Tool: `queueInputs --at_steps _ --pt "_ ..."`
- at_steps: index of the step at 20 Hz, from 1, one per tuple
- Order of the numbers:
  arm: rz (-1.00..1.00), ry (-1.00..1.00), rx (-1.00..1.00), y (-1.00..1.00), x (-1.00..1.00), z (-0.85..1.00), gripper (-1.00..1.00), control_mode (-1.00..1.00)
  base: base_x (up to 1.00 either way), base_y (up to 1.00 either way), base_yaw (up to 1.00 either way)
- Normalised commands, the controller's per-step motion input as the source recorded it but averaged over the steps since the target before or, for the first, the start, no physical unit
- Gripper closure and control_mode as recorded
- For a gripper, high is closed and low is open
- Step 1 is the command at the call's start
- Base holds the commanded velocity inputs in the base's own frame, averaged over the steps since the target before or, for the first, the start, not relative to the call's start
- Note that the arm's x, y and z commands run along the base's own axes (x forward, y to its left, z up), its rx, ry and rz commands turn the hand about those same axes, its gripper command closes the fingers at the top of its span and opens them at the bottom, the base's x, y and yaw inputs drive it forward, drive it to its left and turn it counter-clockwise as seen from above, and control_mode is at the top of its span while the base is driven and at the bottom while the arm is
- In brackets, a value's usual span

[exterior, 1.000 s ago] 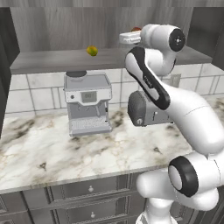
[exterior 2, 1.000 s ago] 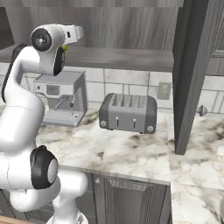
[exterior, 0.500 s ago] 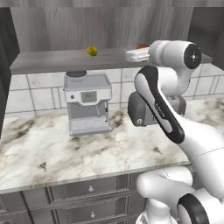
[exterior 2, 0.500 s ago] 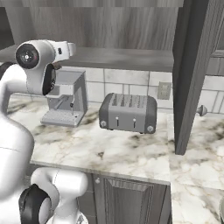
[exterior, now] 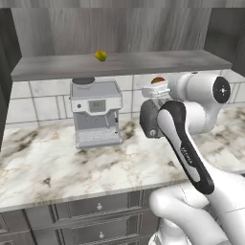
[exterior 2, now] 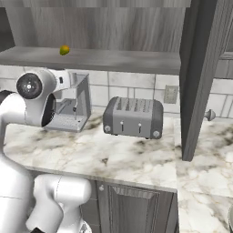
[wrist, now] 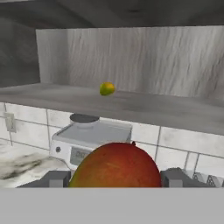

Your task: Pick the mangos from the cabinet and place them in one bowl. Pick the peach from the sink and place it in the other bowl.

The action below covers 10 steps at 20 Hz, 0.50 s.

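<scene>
My gripper (wrist: 116, 177) is shut on the red and green mango (wrist: 117, 165), which bulges between the two fingertips in the hand view. From the left base camera this mango (exterior: 158, 80) peeks red above the gripper (exterior: 156, 86), just below the cabinet shelf (exterior: 143, 62) and right of the coffee machine. The yellow-green mango (exterior: 100, 55) lies alone on that shelf, up and to the left of the hand; it is also visible as mango (exterior 2: 64, 50) and mango (wrist: 107, 89). The peach, the sink and both bowls are out of view.
A silver coffee machine (exterior: 95, 112) stands on the marble counter (exterior: 57, 162) under the shelf. A grey toaster (exterior 2: 133, 117) sits to its right. The tall cabinet door (exterior 2: 200, 77) hangs open at the right. Drawers with knobs run below the counter.
The hand has come down from shelf level to below the shelf edge, carrying the red and green mango. The yellow-green mango has not moved.
</scene>
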Motion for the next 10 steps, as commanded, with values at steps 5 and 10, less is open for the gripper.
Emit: queueInputs --at_steps 5,10 --pt "0.06 0.17 -0.01 0.0 -0.03 -0.83 1.0 -1.0 0.0 0.0 0.0" --pt "0.02 0.17 -0.04 0.0 0.0 -0.78 1.0 -1.0 0.0 0.0 0.0"
